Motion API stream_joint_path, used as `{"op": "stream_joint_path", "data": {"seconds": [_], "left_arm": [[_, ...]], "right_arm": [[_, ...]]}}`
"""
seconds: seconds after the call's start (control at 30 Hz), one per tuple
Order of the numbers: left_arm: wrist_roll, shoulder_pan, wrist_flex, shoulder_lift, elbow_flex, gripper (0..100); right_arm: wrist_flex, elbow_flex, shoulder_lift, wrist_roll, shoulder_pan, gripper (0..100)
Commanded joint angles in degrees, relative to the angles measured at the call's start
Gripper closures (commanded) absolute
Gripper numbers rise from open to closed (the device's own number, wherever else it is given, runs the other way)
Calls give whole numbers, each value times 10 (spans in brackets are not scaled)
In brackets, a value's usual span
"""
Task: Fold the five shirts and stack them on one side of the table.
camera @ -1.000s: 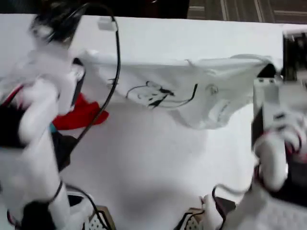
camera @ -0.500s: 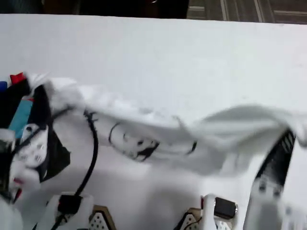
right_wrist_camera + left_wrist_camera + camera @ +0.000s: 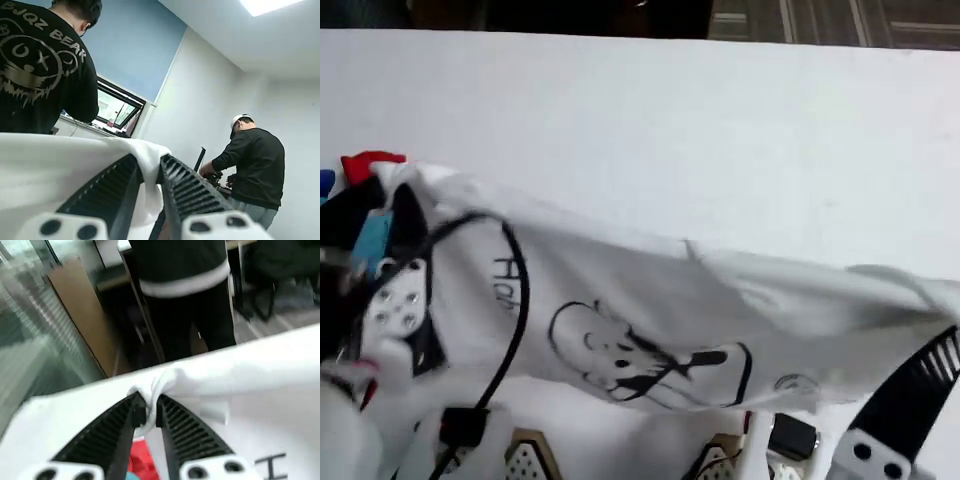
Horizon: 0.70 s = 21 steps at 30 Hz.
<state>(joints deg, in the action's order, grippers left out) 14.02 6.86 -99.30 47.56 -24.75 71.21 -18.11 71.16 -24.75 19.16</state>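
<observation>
A white shirt [image 3: 650,300] with a black line drawing hangs stretched between both grippers above the table's near edge. My left gripper [image 3: 398,195] pinches one top corner at the left, and its wrist view shows the gripper [image 3: 147,407] shut on bunched white shirt cloth [image 3: 260,380]. My right gripper [image 3: 945,335] holds the opposite corner at the far right. In its own view the right gripper [image 3: 150,172] is shut on a fold of the shirt [image 3: 50,160]. A red garment [image 3: 370,162] lies at the left edge, also seen under the left gripper as red cloth [image 3: 140,460].
The white table [image 3: 670,120] stretches bare behind the raised shirt. A blue item [image 3: 325,182] peeks in beside the red garment. A black cable [image 3: 515,300] runs from the left arm across the shirt's front. Arm bases [image 3: 525,460] sit along the near edge.
The shirt has come off the far part of the table toward the near edge. Both arms have drawn back with it, and it now hangs spread with the drawing showing.
</observation>
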Motion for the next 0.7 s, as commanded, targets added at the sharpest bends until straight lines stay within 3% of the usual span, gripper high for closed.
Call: {"op": "stream_joint_path", "data": {"seconds": [0.0,0.67], "left_arm": [[-2,6,28,2,53,974],[-25,6,27,108,84,974]], "right_arm": [[-18,-1,-44,-4,5,981],[6,14,23,-6,5,981]]}}
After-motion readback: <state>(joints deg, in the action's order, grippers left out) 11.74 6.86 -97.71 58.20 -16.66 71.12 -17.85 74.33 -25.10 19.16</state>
